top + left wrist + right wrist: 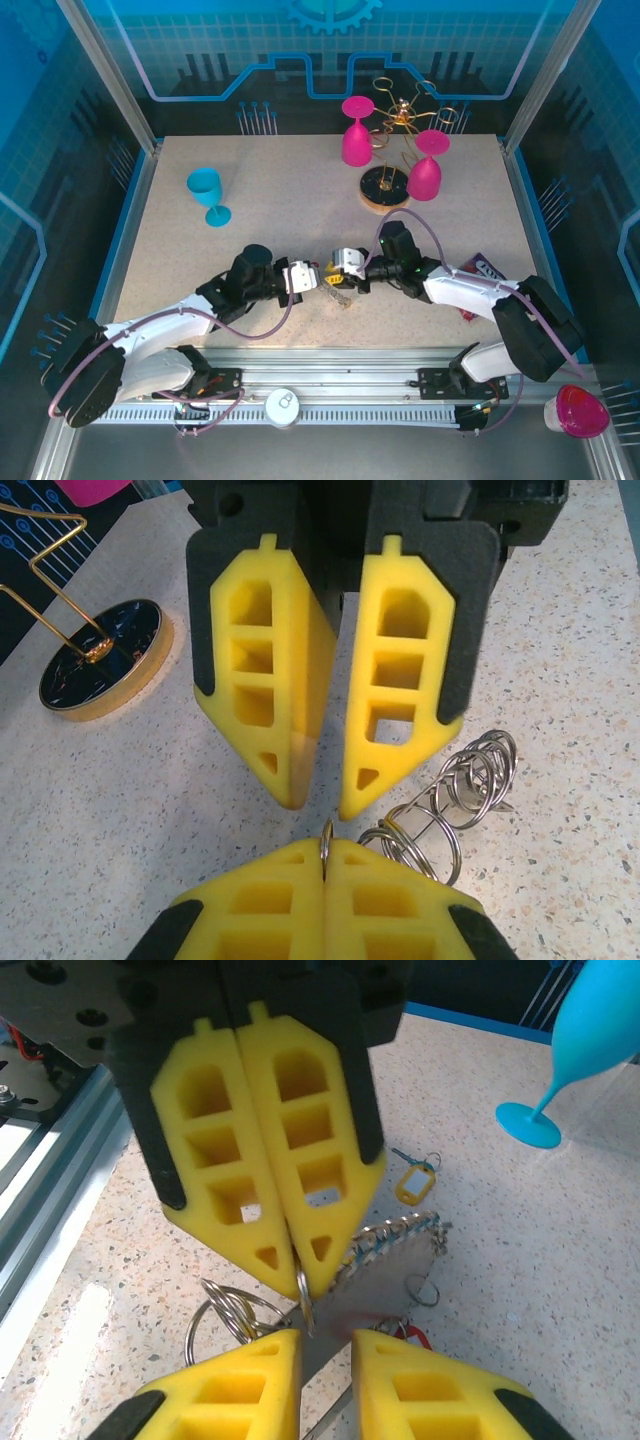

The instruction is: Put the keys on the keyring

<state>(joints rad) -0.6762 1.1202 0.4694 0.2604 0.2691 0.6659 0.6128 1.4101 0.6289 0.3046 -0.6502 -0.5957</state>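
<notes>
Near the middle of the worktop's [180,260] front edge, the left gripper [325,868] was pressed together on the thin keyring [325,838], which stood edge-on. The right gripper [325,1345] faced it tip to tip, its fingers slightly spread. A chain of silver rings [450,785] hung from the left gripper, and a yellow-tagged key [413,1182] lay nearby. A blue goblet [207,192] stood upright toward the back left corner; its inside could not be made out. Two pink goblets [356,135] sat bowl-down at the gold stand [385,188].
</notes>
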